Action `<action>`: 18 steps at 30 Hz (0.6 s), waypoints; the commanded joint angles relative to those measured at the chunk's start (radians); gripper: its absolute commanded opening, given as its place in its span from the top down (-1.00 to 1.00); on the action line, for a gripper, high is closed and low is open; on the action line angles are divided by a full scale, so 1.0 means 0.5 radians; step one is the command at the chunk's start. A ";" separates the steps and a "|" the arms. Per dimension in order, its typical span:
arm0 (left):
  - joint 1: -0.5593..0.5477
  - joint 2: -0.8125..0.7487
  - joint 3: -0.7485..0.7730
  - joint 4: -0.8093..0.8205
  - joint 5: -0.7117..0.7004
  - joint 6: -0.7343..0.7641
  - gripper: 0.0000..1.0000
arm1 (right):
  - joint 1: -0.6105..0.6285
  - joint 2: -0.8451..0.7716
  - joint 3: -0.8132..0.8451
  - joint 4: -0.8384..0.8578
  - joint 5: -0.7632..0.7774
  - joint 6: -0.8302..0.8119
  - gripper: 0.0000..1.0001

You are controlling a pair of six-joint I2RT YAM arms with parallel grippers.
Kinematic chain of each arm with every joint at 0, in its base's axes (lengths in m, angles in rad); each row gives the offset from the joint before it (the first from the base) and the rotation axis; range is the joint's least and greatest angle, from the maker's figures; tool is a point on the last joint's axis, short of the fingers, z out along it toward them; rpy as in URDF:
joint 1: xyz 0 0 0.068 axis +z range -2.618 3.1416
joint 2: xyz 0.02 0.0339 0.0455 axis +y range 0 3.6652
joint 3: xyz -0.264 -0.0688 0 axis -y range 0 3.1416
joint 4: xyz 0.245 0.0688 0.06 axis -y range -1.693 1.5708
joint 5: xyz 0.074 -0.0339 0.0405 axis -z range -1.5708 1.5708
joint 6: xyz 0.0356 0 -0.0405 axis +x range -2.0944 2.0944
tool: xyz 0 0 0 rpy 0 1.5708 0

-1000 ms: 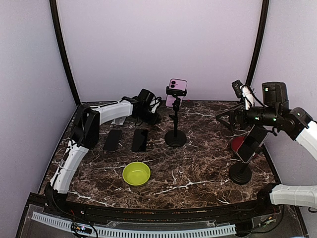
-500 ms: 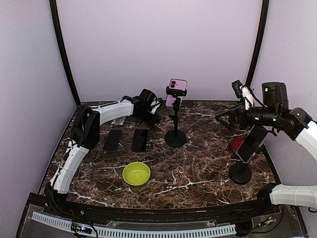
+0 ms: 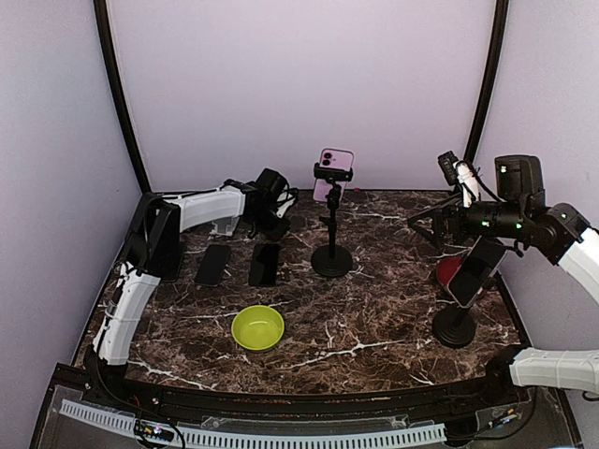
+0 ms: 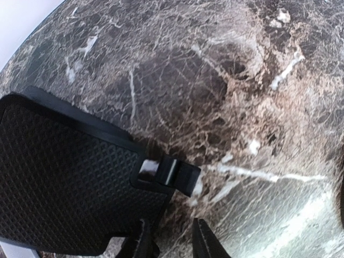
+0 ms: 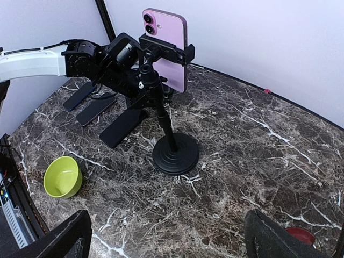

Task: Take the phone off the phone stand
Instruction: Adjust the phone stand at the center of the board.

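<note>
- The pink phone (image 5: pixel 171 51) is being gripped by the clamp of the phone stand (image 5: pixel 174 156), at rear centre.
- The left gripper (image 4: pixel 172 244) jaws are being shown barely parted and empty — the right gripper (image 5: pixel 169 242) jaws are spread wide.
- Toppling of the stand is being risked by any sideways pull.

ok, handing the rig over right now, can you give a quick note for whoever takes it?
Left hand: fingers slightly parted, empty, close above the table, beside a black phone lying flat at the back left.
Right hand: wide open, empty, facing the pink phone.
The pink phone is clamped upright in the middle stand. A dark phone sits on the right stand.
Done: nothing visible, both stands hold phones.
Left: grip the pink phone and lift it out of its clamp, probably with the right hand.
</note>
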 commanded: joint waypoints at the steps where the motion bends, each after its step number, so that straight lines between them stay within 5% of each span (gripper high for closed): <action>1: 0.015 -0.205 -0.099 -0.032 -0.070 0.091 0.39 | -0.016 -0.016 0.010 0.049 -0.017 0.018 -0.99; 10: 0.081 -0.323 -0.232 0.012 -0.128 -0.032 0.14 | -0.017 -0.014 0.014 0.049 -0.015 0.018 -0.99; 18: 0.075 -0.602 -0.545 0.399 0.023 -0.208 -0.38 | -0.017 0.003 0.014 0.055 -0.021 0.013 -0.99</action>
